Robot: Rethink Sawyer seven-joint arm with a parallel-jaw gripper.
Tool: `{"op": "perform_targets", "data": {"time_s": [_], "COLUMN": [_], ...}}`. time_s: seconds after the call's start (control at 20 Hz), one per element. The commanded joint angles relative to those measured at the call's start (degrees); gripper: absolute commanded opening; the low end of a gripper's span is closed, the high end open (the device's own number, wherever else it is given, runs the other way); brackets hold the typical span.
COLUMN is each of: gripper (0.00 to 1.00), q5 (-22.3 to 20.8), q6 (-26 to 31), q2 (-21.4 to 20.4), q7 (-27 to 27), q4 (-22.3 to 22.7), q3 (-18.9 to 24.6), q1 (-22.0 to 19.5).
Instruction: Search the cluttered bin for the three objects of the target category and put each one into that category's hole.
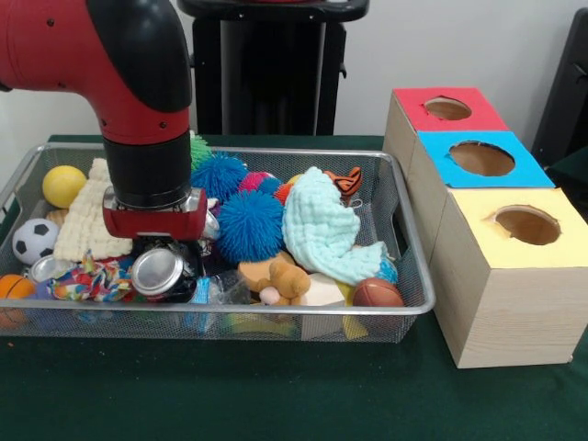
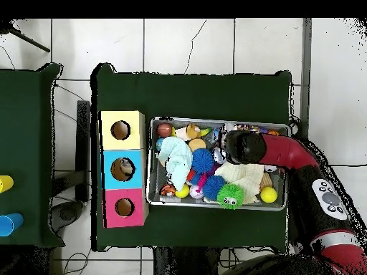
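Clear plastic pieces are hard to pick out: only a glossy see-through scrap (image 1: 223, 290) shows in the front view, low in the bin (image 1: 276, 312) at about 6 o'clock, just beside a crushed silver can (image 1: 158, 272); its long axis and heading cannot be told. The bin's long axis runs 9 to 3 o'clock in both views. The front view shows the gripper (image 1: 156, 241) plunged into the clutter toward 9 o'clock, its tips buried, so how far it is open, or what it has, I cannot tell. The overhead view hides it under the red arm (image 2: 287, 152), yet shows all 3 box holes, with something inside the blue box (image 2: 123, 170).
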Motion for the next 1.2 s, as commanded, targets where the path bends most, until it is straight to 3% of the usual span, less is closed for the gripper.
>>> {"op": "perform_targets", "data": {"time_s": [0.05,0.35,0.7,1.2], "gripper": [1.00,1.00,1.00,1.00], "q5": [-3.99,-2.56,-2.67,1.78], "q6": [-3.16,-2.91,-5.24,-11.73], "q2": [5.63,4.73,6.99,5.22], "q7": [-2.17,-1.86,-0.41,10.79], "q4": [-4.30,-2.86,-2.90,2.24], "q3": [-0.65,0.45,0.99,-0.41], "q1": [-1.68,-2.41,-2.52,-0.84]}}
